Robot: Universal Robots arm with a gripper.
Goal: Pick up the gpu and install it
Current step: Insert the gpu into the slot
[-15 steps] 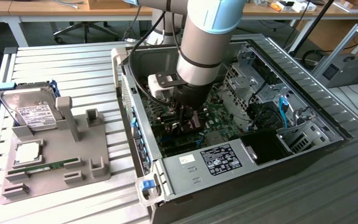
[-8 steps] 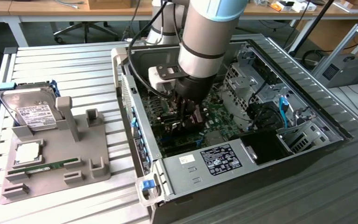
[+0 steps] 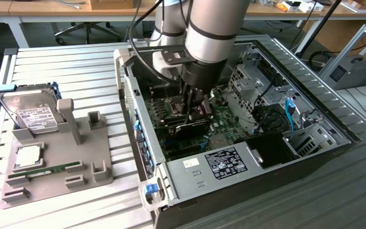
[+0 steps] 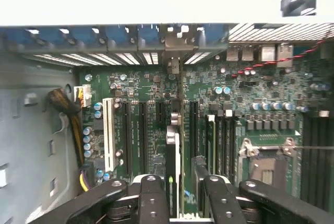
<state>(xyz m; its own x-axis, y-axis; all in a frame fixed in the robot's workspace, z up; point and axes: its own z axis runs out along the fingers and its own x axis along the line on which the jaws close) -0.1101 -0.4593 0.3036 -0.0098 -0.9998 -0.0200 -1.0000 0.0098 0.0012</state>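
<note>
Edge-on between my fingers (image 4: 152, 199), the gpu (image 4: 174, 156) is a slim dark card standing upright over the black expansion slots of the green motherboard (image 4: 235, 104). My gripper (image 4: 180, 203) is part open around it. In the exterior view the gripper (image 3: 198, 113) reaches down into the open computer case (image 3: 234, 164), with the gpu (image 3: 189, 128) at motherboard level near the case's rear wall. Whether the card's edge sits fully in the slot is hidden.
A white slot (image 4: 108, 130) and a cable bundle (image 4: 65, 104) lie to one side of the card, the CPU socket (image 4: 269, 158) to the other. On the exterior view's left, a grey fixture (image 3: 62, 167) holds a hard drive (image 3: 34, 112) and a memory stick (image 3: 43, 170).
</note>
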